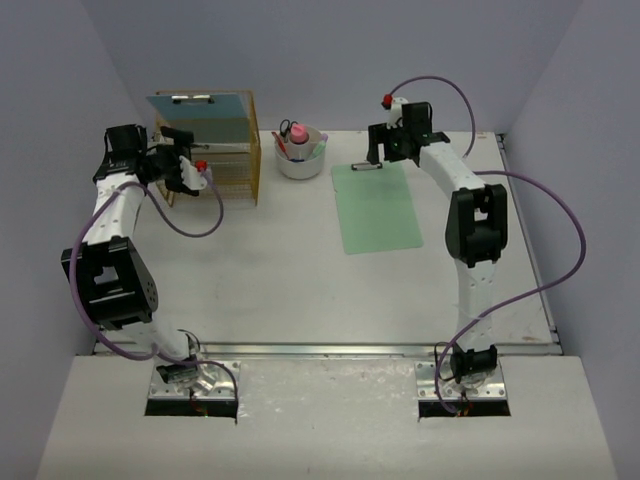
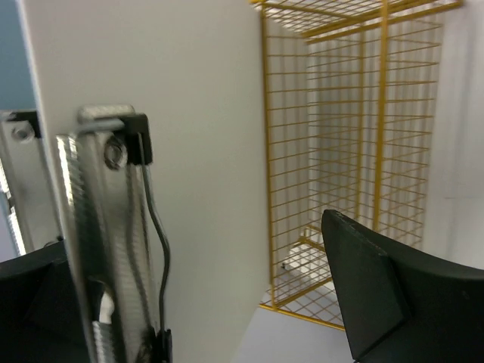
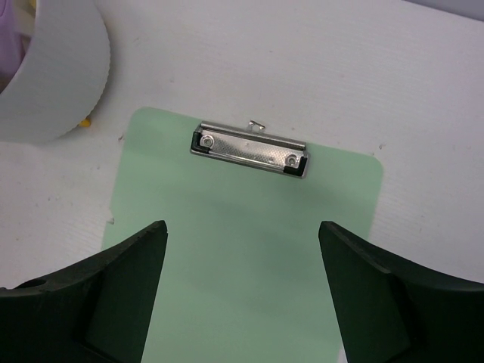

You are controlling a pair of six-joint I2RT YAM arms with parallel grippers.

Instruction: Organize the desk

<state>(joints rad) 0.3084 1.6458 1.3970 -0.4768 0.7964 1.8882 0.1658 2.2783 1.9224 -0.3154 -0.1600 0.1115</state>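
Far-left on the white desk (image 1: 280, 270), left gripper (image 2: 193, 249) gapes empty beside an upright blue clipboard (image 1: 200, 112). Right gripper (image 3: 242, 231) hangs open over a flat green clipboard (image 3: 249, 200).

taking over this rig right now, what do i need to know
Left gripper: open, fingers either side of the grey clipboard, which stands at the yellow wire rack; I cannot tell if it is fully seated.
Right gripper: open, holding nothing, above the green clipboard, which lies flat on the desk.
White bowl of pens sits between rack and green clipboard.
Done: blue clipboard at the rack.
Left: green clipboard, probably to the rack too.
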